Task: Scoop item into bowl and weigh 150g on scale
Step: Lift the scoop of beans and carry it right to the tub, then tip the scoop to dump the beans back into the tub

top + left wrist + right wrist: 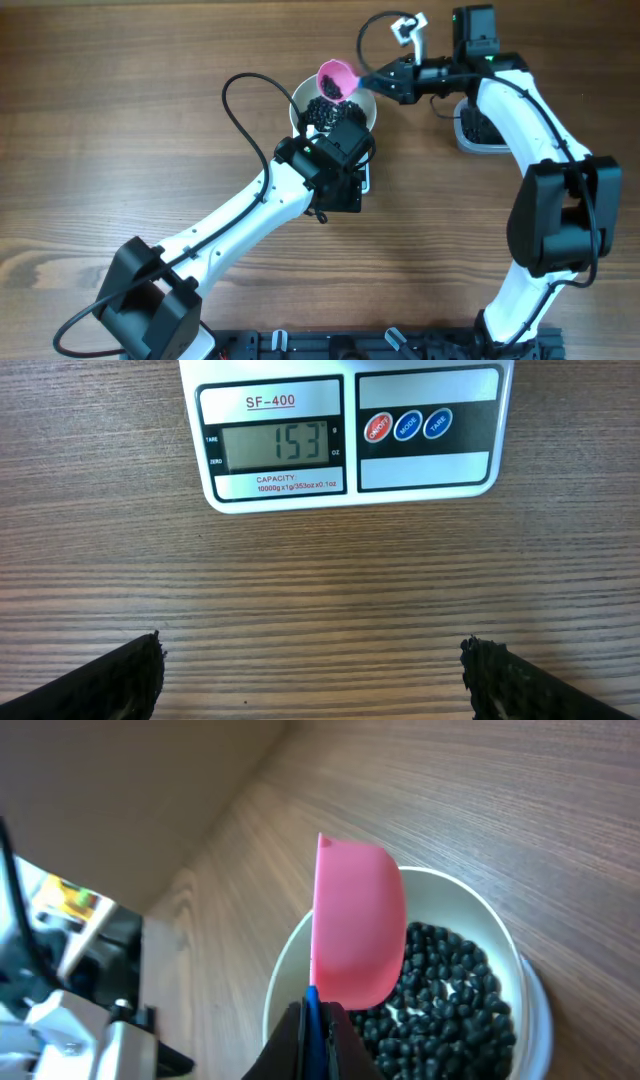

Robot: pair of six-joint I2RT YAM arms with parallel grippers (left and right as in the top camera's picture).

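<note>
The white bowl [283,970] stands on the scale [350,430] and holds a heap of black beans, the item [450,995]. The scale's display reads 153. My right gripper [315,1040] is shut on the blue handle of a pink scoop [355,920], which hangs tilted over the bowl's far rim [300,100]. My left gripper [312,675] is open above bare wood just in front of the scale, nothing between its fingers [120,680]. In the overhead view the left wrist covers most of the scale.
A clear plastic tub [480,135] sits at the right behind the right arm, mostly hidden by it. A black cable loops left of the bowl [235,100]. Bare wooden table lies to the left and front.
</note>
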